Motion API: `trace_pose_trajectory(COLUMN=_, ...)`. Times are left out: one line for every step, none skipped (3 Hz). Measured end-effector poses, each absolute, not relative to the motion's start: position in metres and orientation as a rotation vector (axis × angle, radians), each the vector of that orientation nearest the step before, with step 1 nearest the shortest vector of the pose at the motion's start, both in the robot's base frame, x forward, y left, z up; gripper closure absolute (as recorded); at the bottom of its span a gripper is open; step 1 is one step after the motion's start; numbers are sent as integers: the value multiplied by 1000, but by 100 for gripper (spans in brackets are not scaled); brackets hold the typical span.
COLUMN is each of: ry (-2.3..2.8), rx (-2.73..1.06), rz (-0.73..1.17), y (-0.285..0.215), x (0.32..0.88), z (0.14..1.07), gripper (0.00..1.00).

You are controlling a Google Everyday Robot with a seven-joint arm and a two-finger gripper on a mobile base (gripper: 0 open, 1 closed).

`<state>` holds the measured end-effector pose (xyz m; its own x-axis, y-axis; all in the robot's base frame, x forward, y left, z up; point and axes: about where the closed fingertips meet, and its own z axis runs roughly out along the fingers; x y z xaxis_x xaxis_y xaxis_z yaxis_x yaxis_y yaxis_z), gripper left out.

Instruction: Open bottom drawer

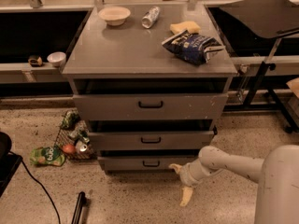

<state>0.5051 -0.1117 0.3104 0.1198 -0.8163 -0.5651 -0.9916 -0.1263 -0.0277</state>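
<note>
The bottom drawer [140, 162] is the slimmest grey front, lowest on the cabinet, with a small black loop handle [151, 163] at its centre. It stands slightly pulled out, like the two fronts above it. My gripper [181, 183] hangs from the white arm just right of and in front of the drawer, near the floor. One cream finger [175, 168] points toward the drawer's right end, the other [186, 196] points down at the floor. The fingers are spread and hold nothing. The gripper is right of the handle and not touching it.
The cabinet top [117, 50] bears a bowl [114, 15], a can [150, 17], a sponge [184, 27] and a chip bag [192, 45]. A wire basket with cans and fruit [74, 136] and a green pouch [46, 156] lie on the floor left. A black stick [78, 208] lies front left.
</note>
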Motion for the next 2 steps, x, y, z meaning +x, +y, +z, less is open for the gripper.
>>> trace_pose_trajectory(ry=1687, rx=-1948, rz=558, y=-121, x=526, z=286, gripper=0)
trace_pose_trajectory(ry=1621, rx=-1898, rz=587, y=-130, x=567, z=245, gripper=0)
